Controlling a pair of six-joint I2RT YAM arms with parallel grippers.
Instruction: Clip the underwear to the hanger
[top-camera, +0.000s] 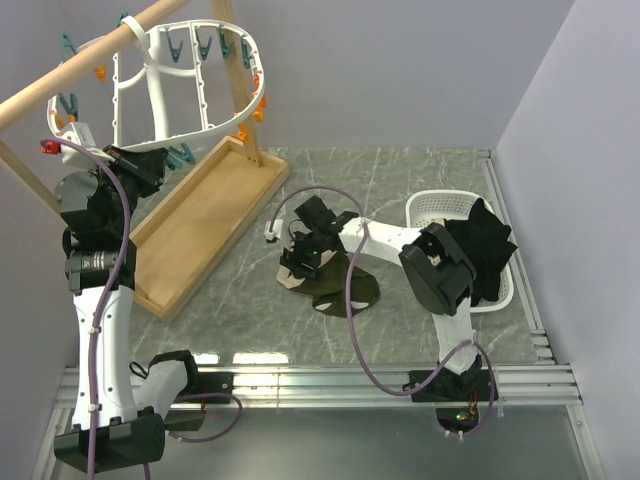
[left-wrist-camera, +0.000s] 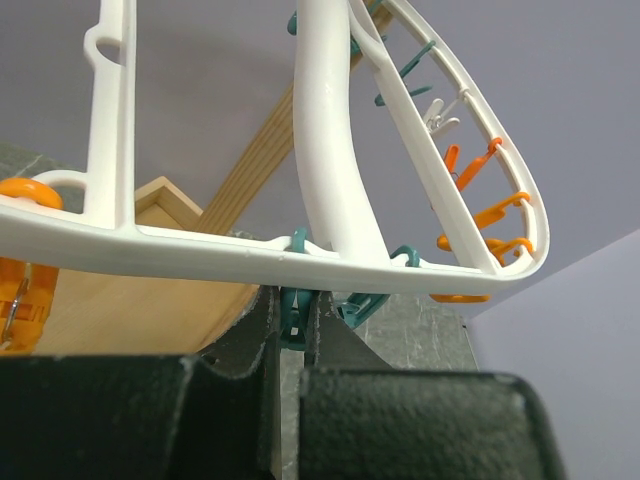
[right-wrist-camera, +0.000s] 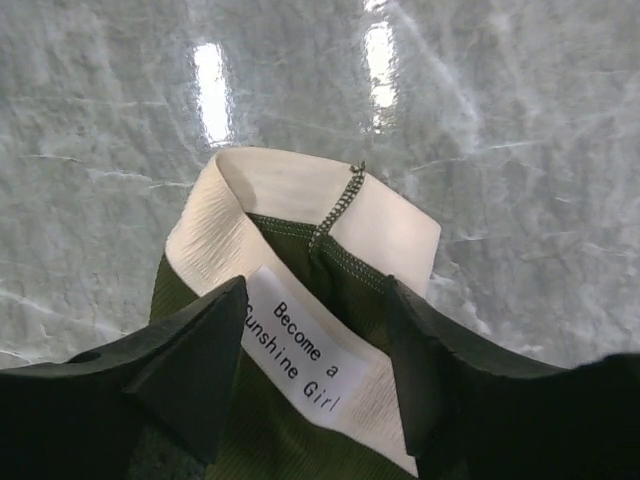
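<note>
Nearest the arm bases, on the grey marbled table, the right gripper sits low over the underwear. Its two fingers stand well apart, one on either side of the raised beige waistband and its printed label. The fabric between them looks unsqueezed, so the claw is open around the band rather than pinching it. The rest of the olive garment lies flat on the table just beside it. To the right, a white basket holds a black garment. Farther back on the left lies the wooden tray of the stand. Above it, the left gripper has its fingers nearly together, pinching a teal clothespin that hangs from the lower rim of the hanger. The white frame hangs by its hook from the wooden pole, with orange clothespins dangling at its right end.
</note>
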